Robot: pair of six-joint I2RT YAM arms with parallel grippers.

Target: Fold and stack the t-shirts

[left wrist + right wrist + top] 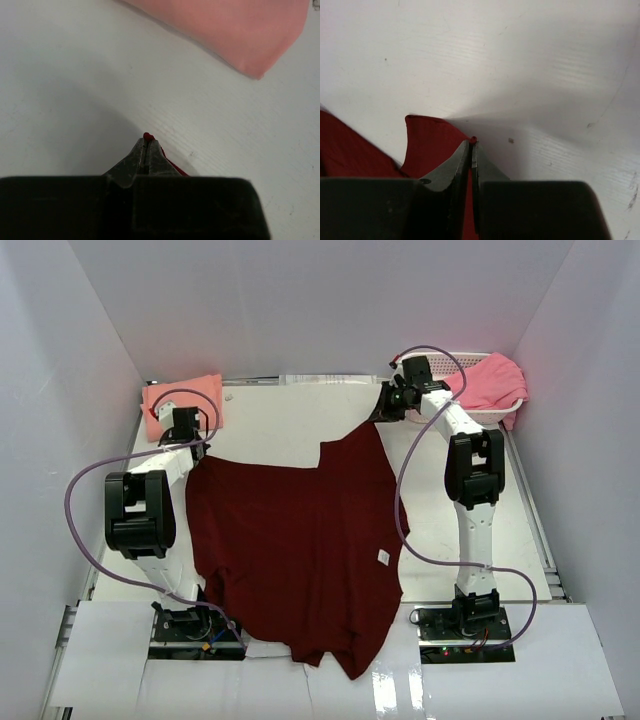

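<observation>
A dark maroon t-shirt (290, 550) lies spread over the middle of the table, its near end hanging past the front edge. My left gripper (196, 454) is shut on its far left corner; a bit of red cloth (148, 135) pokes out between the fingertips (134, 161). My right gripper (384, 410) is shut on the far right corner, with maroon cloth (427, 140) trailing left of the fingers (456, 165). A folded salmon-peach t-shirt (180, 403) lies at the far left (235, 27). The brighter pink t-shirt (488, 382) sits bunched in the basket.
A white lattice basket (472, 415) stands at the far right corner, just behind the right arm. White walls close in the table on three sides. A purple cable (400, 500) loops from each arm.
</observation>
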